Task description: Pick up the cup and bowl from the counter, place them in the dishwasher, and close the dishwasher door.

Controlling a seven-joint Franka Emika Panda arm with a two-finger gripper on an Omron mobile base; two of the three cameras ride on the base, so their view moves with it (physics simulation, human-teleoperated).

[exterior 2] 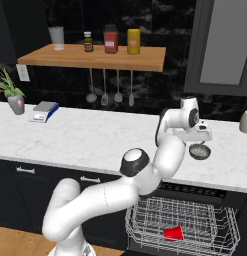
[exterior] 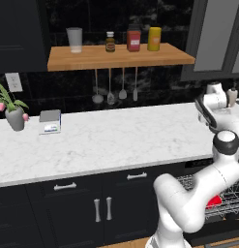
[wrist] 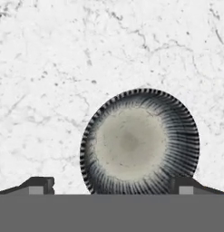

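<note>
Hand view: end effector (wrist: 115, 183) looks straight down on the bowl (wrist: 139, 142), a round dish with dark ribbed rim and pale grey centre, sitting upright on the white marble counter (wrist: 50, 72). The 2 fingertips (wrist: 38, 185) stand wide apart, 1 to each side of the bowl's near edge, not touching it; nothing held.

Right base view: end effector (exterior 2: 199, 141) hovers just above the bowl (exterior 2: 199, 151), which rests near the counter's front edge. Below, the dishwasher (exterior 2: 182, 220) is open, wire rack pulled out, the red cup (exterior 2: 173, 233) lying in it
</note>
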